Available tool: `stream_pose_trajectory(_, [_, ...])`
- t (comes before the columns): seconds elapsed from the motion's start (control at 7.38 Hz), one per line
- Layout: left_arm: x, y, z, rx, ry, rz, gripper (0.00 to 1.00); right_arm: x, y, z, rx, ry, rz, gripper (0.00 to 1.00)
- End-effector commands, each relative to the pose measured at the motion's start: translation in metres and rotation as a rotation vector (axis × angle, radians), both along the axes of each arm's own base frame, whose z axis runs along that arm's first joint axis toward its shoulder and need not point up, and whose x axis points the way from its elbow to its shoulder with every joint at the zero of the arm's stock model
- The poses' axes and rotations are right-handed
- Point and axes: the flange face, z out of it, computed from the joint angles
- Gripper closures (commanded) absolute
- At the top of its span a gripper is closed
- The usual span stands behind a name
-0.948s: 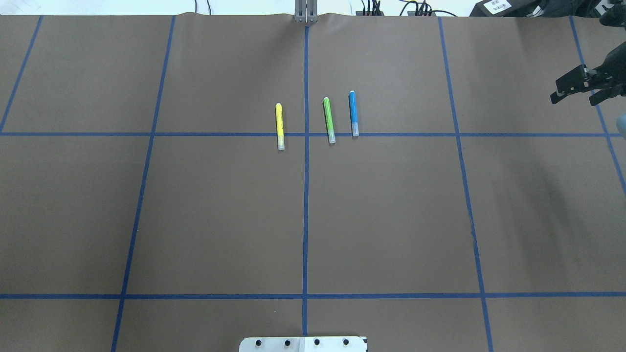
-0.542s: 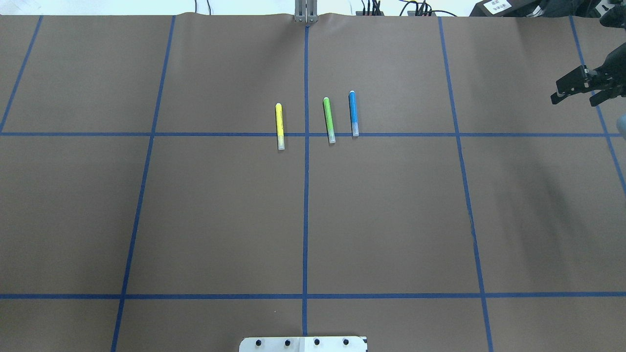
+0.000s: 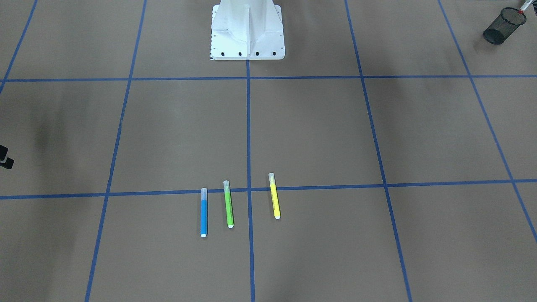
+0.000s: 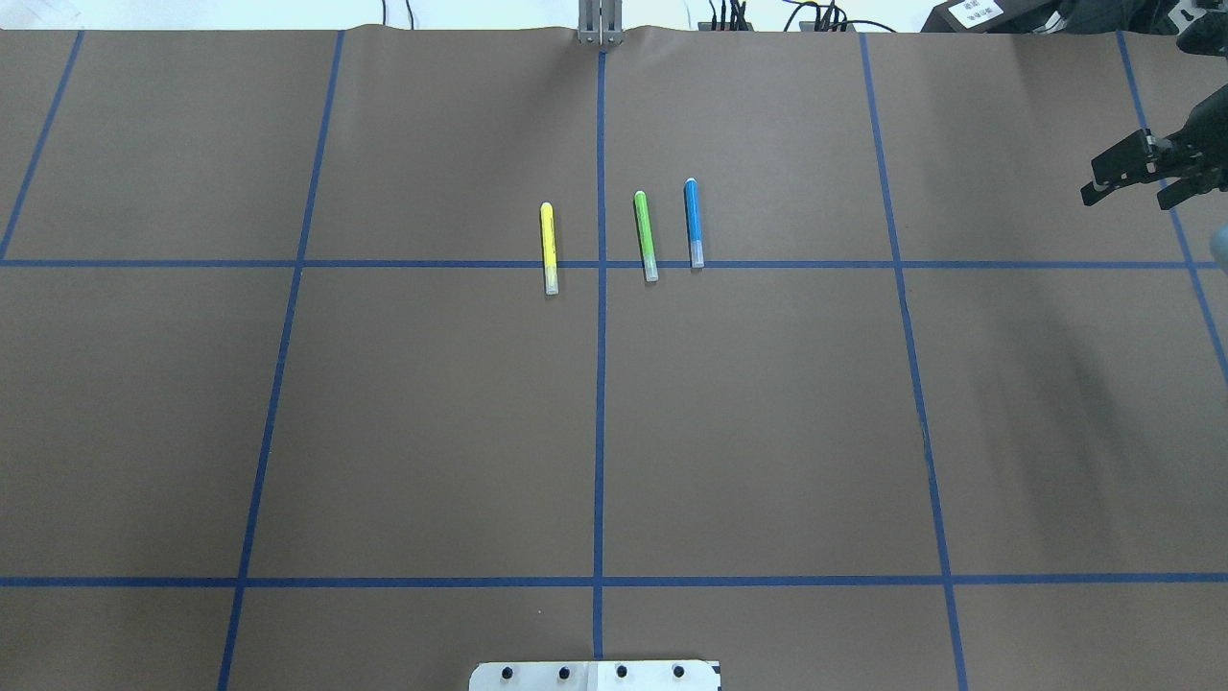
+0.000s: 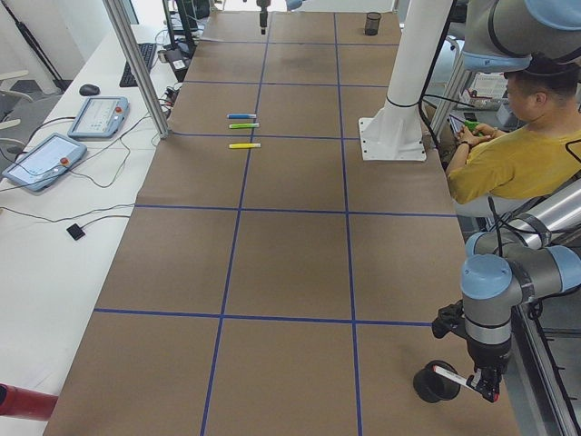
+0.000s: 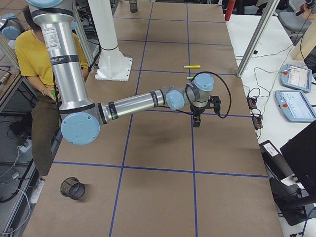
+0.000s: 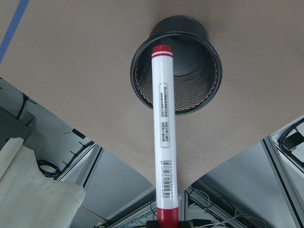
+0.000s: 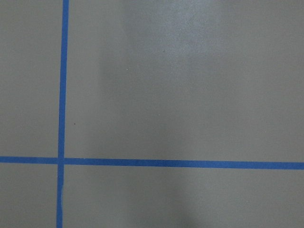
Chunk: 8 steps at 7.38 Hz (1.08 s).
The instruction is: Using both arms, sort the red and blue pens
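Note:
The red pen [image 7: 164, 137], white-barrelled with a red cap, is held at a strong slant over a black mesh cup [image 7: 209, 85]. My left gripper [image 7: 167, 223] is shut on its lower red end; the side view shows the same gripper [image 5: 486, 386] beside that cup [image 5: 434, 386]. The blue pen [image 4: 693, 223] lies on the brown mat just right of the centre line, also seen from the front [image 3: 204, 214]. My right gripper [image 4: 1137, 178] hovers far to the right of it, open, with nothing between its fingers.
A green marker [image 4: 646, 235] and a yellow marker [image 4: 549, 248] lie left of the blue pen. A second mesh cup [image 6: 72, 188] stands on the right arm's side. The white robot base [image 3: 247, 29] is mid-table. A seated person [image 5: 495, 159] is behind it.

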Motion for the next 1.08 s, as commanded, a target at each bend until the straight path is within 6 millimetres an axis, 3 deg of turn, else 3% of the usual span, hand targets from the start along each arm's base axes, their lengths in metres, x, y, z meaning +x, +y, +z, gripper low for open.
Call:
stream_pose_trajectory(0.0, [0.001,0.01,0.015,-0.028,0.002,-0.003,1.0,0.0,0.0,0.0,-0.001,0.0,0.0,0.0])
stream_pose_trajectory(0.41, [0.0,-0.005,0.028,-0.023,0.001,-0.01,1.0,0.0,0.0,0.0,-0.001,0.0,0.0,0.0])
stream_pose_trajectory(0.95, [0.004,-0.007,0.029,-0.03,0.035,-0.049,0.97,0.0,0.0,0.0,-0.001,0.0,0.0,0.0])
